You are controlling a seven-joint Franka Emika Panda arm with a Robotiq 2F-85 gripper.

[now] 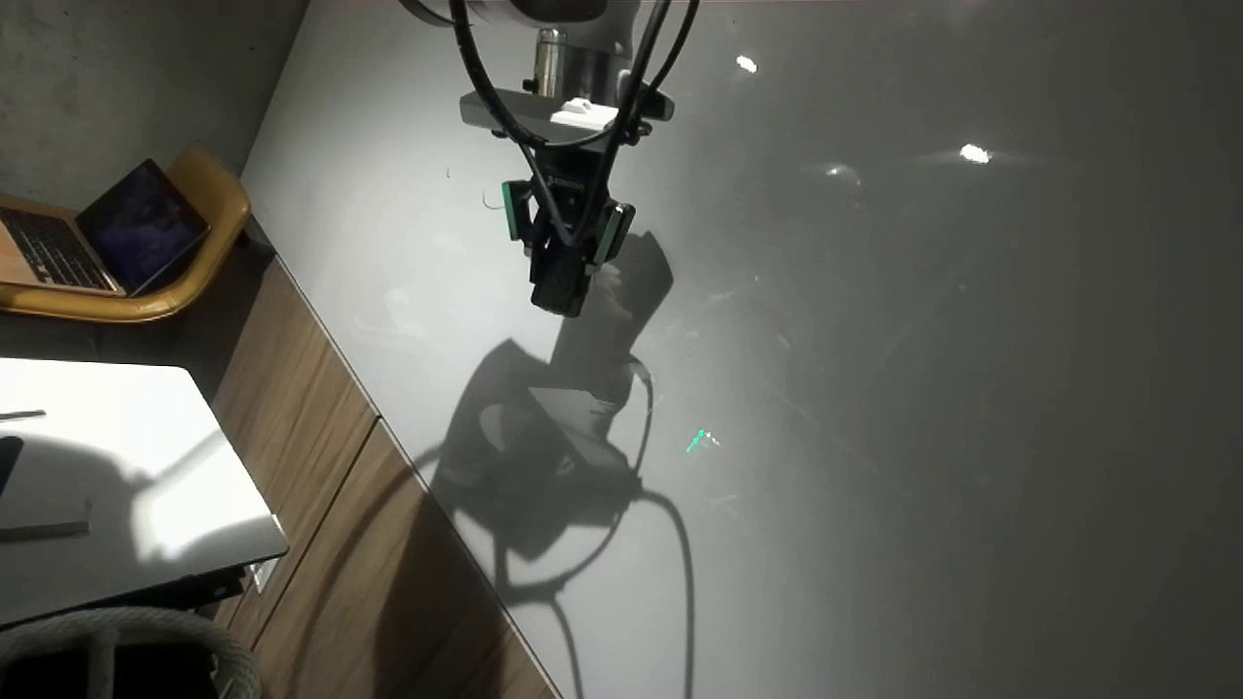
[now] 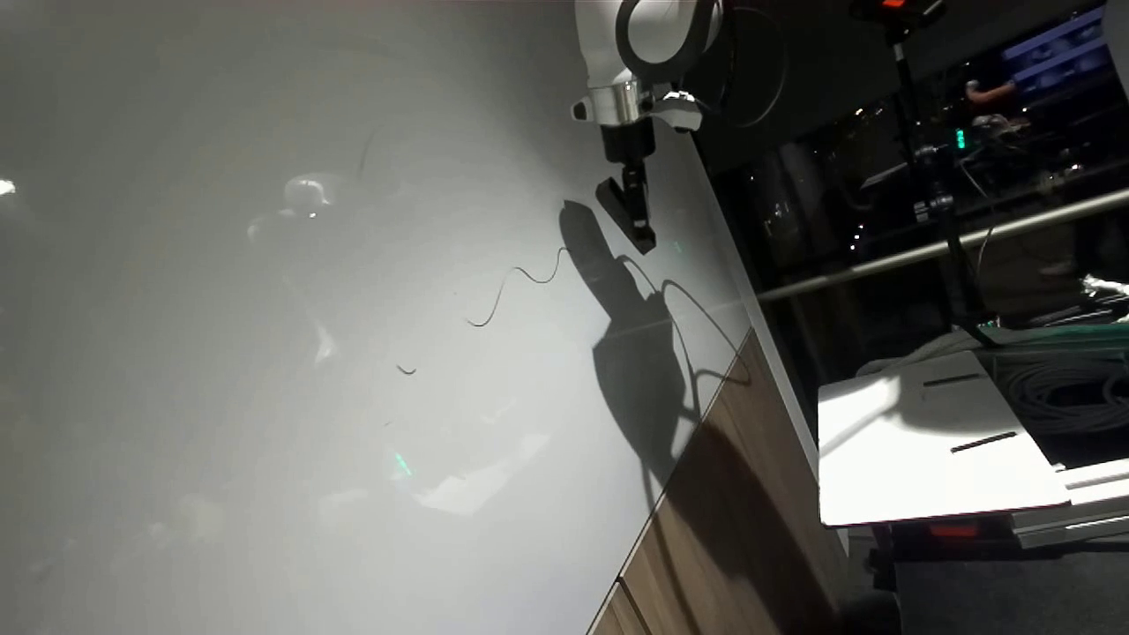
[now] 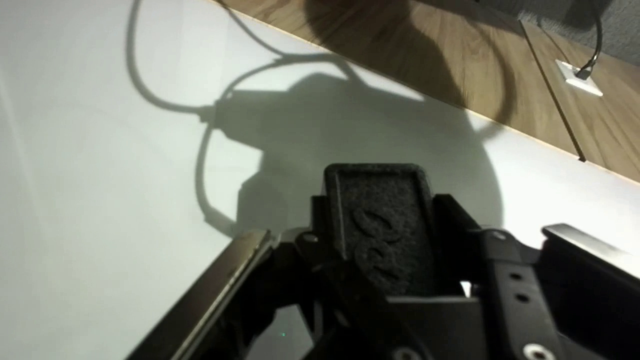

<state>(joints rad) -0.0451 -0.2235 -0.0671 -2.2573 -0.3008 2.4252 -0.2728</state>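
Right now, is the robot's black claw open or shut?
Shut: in the wrist view, the claw grips a dark, textured, rectangular block between its fingers.

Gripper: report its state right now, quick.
Gripper: closed, holding a dark rectangular block between its fingers.

A hard shadow (image 1: 529,476) darkens the glossy board (image 1: 874,437); small glare spots (image 1: 974,153) shine.

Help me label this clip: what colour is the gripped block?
The block is speckled dark grey, clearest in the wrist view.
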